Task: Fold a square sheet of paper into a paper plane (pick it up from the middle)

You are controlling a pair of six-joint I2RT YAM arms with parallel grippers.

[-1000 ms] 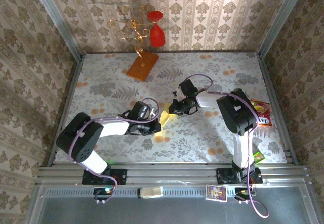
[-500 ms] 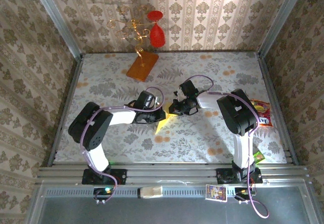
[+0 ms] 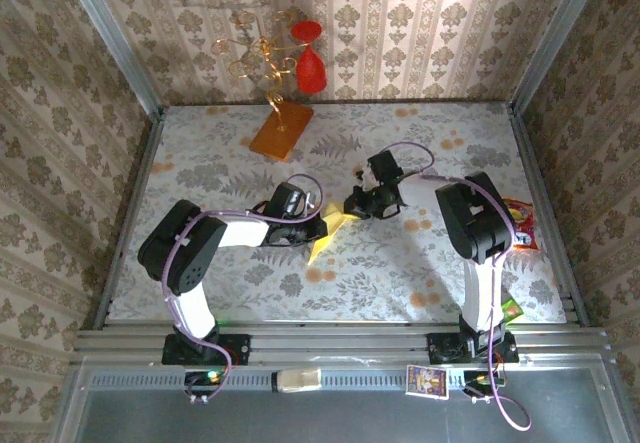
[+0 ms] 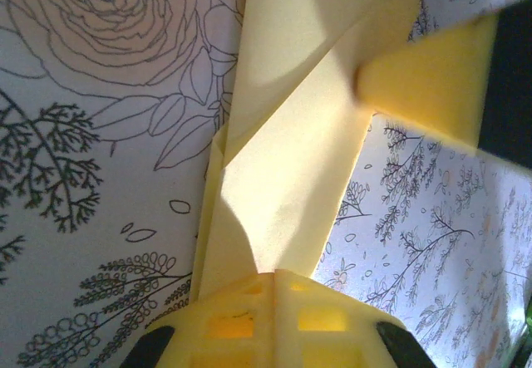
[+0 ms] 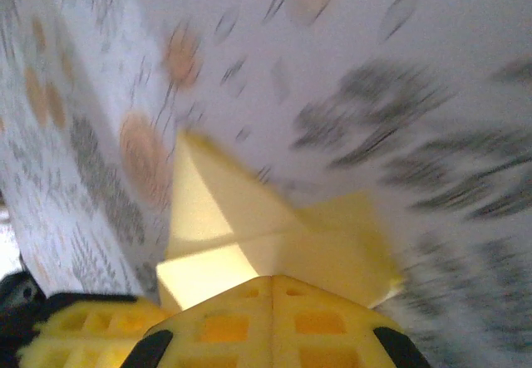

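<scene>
Shut and pressing on top of the creased pale-yellow paper sheet (image 4: 283, 169), the left gripper (image 4: 274, 281) and right gripper (image 5: 270, 283) should press evenly, so the fold sets straight.

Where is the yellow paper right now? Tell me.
In the top view the yellow paper is mid-table, pressed down from the left by the left gripper and from the right by the right gripper.

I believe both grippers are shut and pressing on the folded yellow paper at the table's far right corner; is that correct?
Not the corner: the left gripper and right gripper are shut and pressing on the folded yellow paper mid-table, per the top external view.
</scene>
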